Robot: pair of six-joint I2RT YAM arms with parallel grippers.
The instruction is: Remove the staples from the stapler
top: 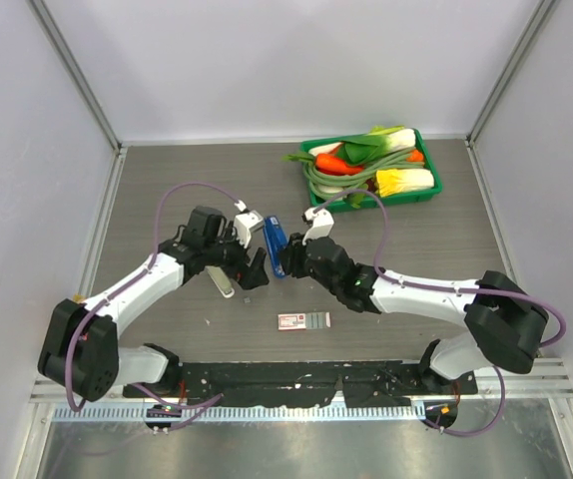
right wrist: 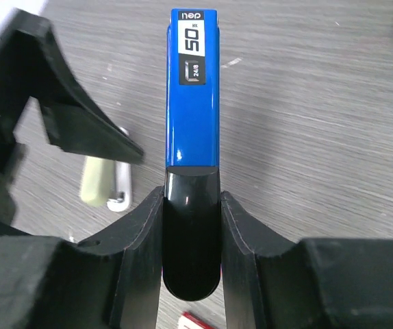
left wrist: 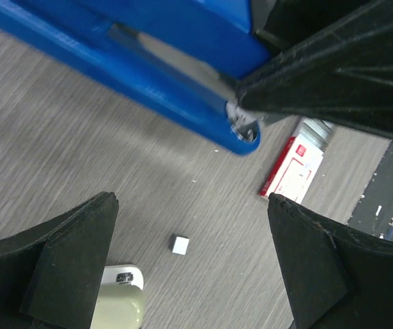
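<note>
The right hand (right wrist: 191,205) pinches the blue stapler (right wrist: 192,103) by its dark front end, holding it steady just ahead of the wide-open left hand (left wrist: 193,226), likely so that hand can empty it.

**Flat red-and-white box** (top: 303,320): lies on the grey wood-grain table (top: 167,190), on the near side of the left gripper (top: 255,269) and the right gripper (top: 288,261), roughly below the gap between them and apart from both.

**Pale cream object with a metal clip** (top: 224,281): lies on the table just beside the left gripper, on its outer side.

**Green tray** (top: 436,185) holding vegetables (top: 366,160): stands well beyond the right gripper, toward the far right corner.
</note>
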